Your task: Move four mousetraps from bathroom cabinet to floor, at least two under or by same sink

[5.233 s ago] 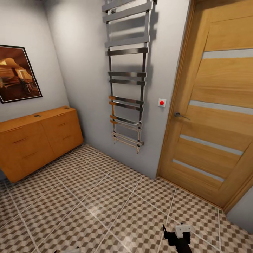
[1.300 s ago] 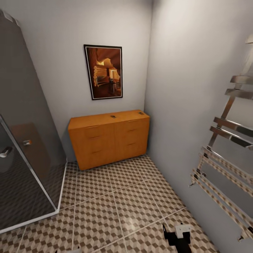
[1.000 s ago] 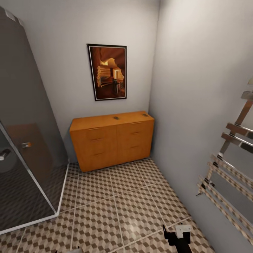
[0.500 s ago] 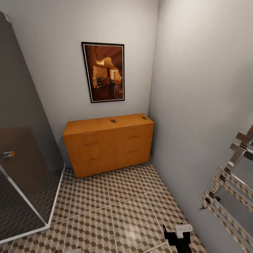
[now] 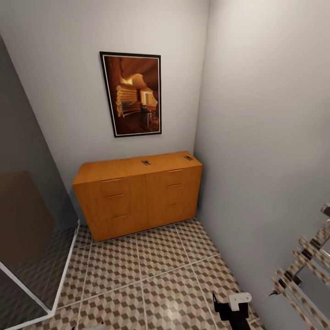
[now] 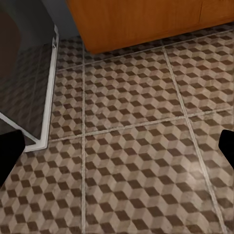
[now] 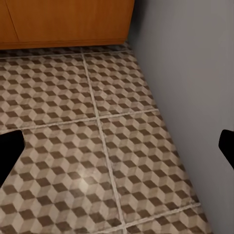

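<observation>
Head view, centre of frame: an orange wooden cabinet (image 5: 137, 195) stands against the far wall, two small dark items, likely mousetraps (image 5: 146, 162), on its top. Patterned bathroom floor (image 5: 151, 270) lies between. Right gripper (image 5: 231, 308), bottom right, is nearer; both grippers' fingers sit wide apart, holding nothing.

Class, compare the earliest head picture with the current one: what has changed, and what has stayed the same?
The camera turned left: door gone, towel rail slid to the right edge, orange cabinet now centred and nearer, shower glass appeared. Nothing was grasped; the right pincer holds its spot, and two small items remain atop the cabinet.
</observation>
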Motion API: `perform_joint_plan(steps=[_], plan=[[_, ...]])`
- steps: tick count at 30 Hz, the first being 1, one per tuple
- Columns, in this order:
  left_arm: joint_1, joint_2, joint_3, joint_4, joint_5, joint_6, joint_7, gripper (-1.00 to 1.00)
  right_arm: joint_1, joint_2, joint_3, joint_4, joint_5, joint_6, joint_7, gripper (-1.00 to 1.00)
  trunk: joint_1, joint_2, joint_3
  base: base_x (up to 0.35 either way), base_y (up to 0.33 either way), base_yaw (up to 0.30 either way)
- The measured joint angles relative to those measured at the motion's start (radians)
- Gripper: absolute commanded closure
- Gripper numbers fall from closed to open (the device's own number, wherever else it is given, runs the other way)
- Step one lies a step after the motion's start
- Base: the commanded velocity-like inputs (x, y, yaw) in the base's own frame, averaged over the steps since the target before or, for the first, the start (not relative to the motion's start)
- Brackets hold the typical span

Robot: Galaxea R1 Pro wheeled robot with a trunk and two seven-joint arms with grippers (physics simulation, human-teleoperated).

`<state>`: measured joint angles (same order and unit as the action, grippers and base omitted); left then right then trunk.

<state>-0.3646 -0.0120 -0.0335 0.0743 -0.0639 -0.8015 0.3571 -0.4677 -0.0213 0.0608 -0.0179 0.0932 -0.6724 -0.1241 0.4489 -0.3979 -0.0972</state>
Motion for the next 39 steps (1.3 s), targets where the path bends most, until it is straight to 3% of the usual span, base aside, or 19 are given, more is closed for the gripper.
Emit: perform_joint_plan(steps=[39], plan=[[0.000,0.000,0.000,0.000,0.000,0.000,0.000,-1.00,0.004,0.000,0.000,0.000,0.000,0.000,0.000,-1.00,0.000,0.000,0.000,0.184,0.000,0.000]])
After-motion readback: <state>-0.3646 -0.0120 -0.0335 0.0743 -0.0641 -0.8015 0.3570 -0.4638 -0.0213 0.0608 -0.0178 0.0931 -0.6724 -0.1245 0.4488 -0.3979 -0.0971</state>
